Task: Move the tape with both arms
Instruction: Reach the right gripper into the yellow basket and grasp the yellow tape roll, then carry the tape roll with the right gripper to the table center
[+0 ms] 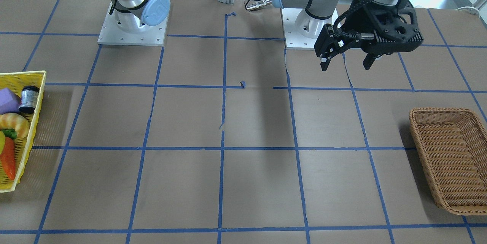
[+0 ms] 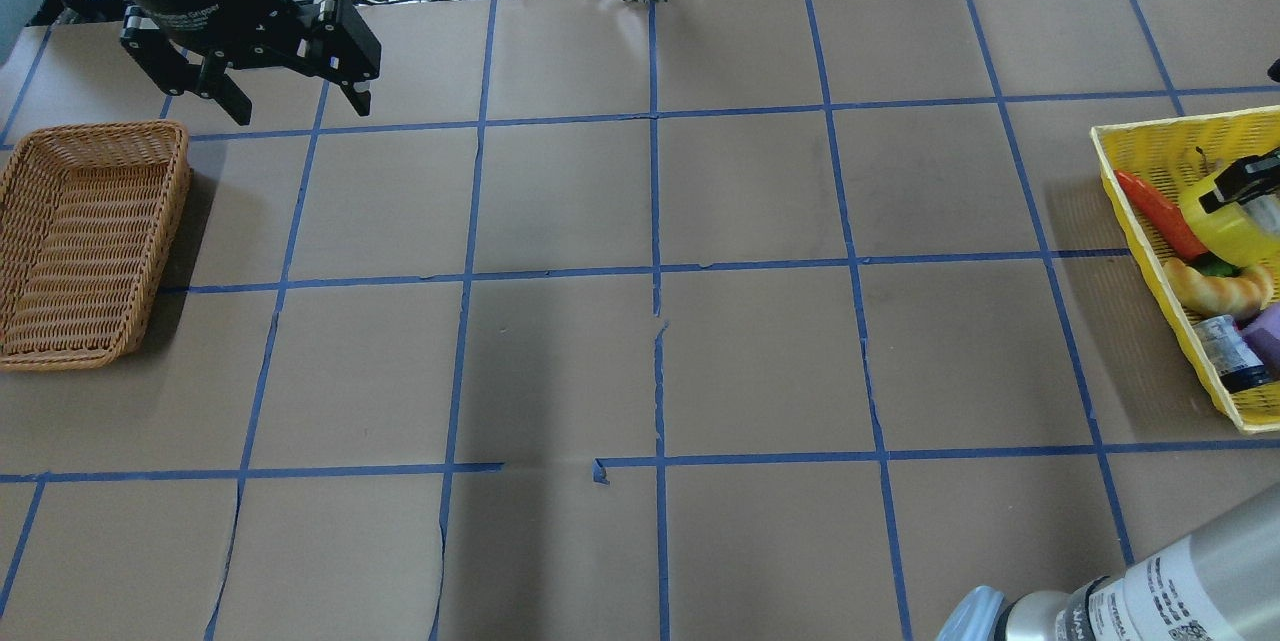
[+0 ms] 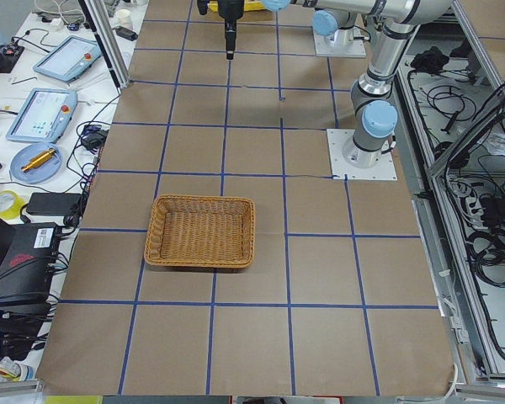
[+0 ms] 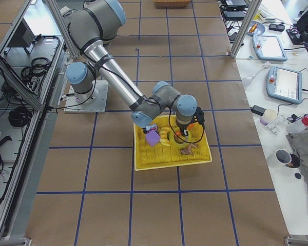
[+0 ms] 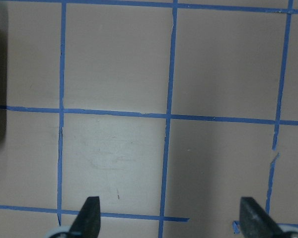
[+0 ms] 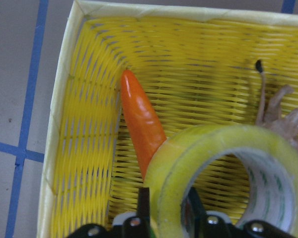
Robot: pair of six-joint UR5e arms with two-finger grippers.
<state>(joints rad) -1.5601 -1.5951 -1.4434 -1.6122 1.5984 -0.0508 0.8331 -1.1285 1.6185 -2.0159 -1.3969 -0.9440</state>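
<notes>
Half-cropped — tape (image 6: 223, 141) in right gripper (image 6: 170, 206)

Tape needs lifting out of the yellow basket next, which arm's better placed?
Right. The right gripper is clamped on the tape wall inside the yellow basket. The left gripper hangs open and empty across the table, near the wicker basket.

Left hand (image 1: 345, 65) spread, raised; right hand (image 6: 170, 210) clamped.
</notes>
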